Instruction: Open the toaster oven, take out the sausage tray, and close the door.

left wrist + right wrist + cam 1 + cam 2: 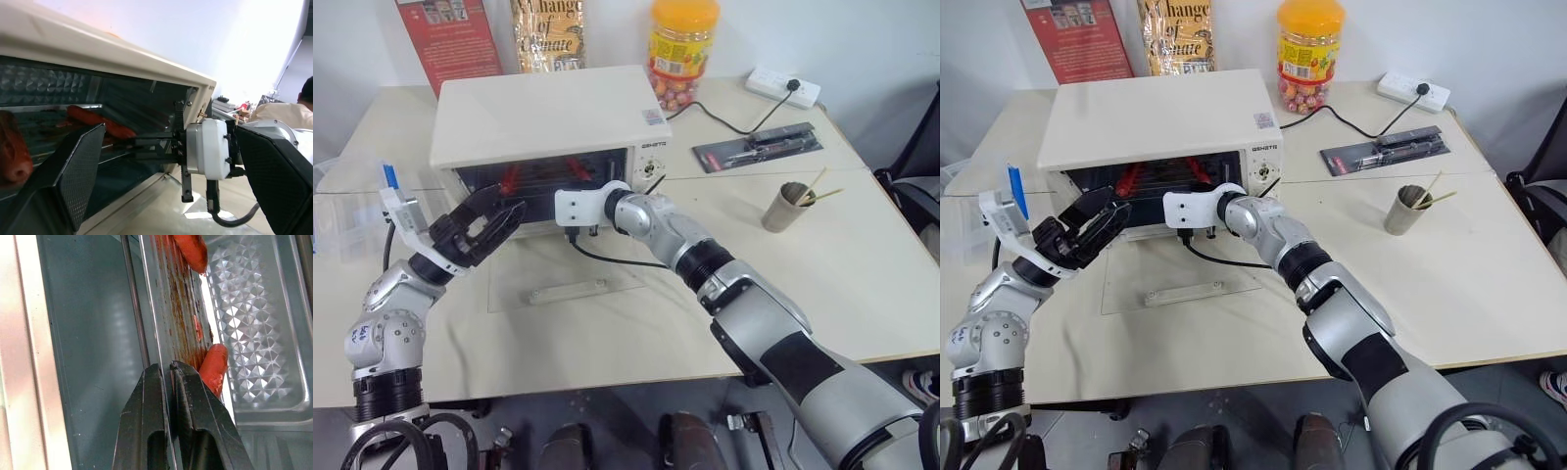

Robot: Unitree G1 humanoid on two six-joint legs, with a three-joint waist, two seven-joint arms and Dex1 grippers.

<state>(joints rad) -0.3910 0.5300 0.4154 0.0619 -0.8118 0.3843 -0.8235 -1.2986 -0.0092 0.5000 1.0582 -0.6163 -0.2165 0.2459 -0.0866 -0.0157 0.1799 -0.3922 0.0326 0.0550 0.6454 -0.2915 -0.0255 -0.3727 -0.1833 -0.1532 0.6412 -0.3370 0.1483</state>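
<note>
Cream tabletops (862,264) pushed together fill the scene, backed by a white wall. Seen from the head camera, the oven (543,122) sits at about 11 o'clock from the table's centre, a boxy cream unit with its cavity open. Its door (563,279) lies folded flat on the table in front, clear glass with a white bar handle toward the robot.

Inside the cavity rests the tray (178,308), a thin silver pan with a grease-streaked bottom and two red sausages (578,168). The right gripper (168,374) reaches into the opening with its fingers closed on the tray's near rim, as the right wrist view shows. The left gripper (484,227) hovers at the cavity's left side, fingers spread wide and empty.

By my judgement the tray is light and stiff, yet its greasy metal is slick and a thin rim gives little purchase. Held at one edge it may tilt, letting the sausages roll. A level pull, with the left gripper steadying the opposite rim, looks safest.

Around it: a clear plastic box (342,220) at 9 o'clock, a candy jar (682,49) and books (548,34) at 12, a power strip (783,86) at 1, a cup with sticks (790,206) at 3. The lowered door lies directly in the pull path.
</note>
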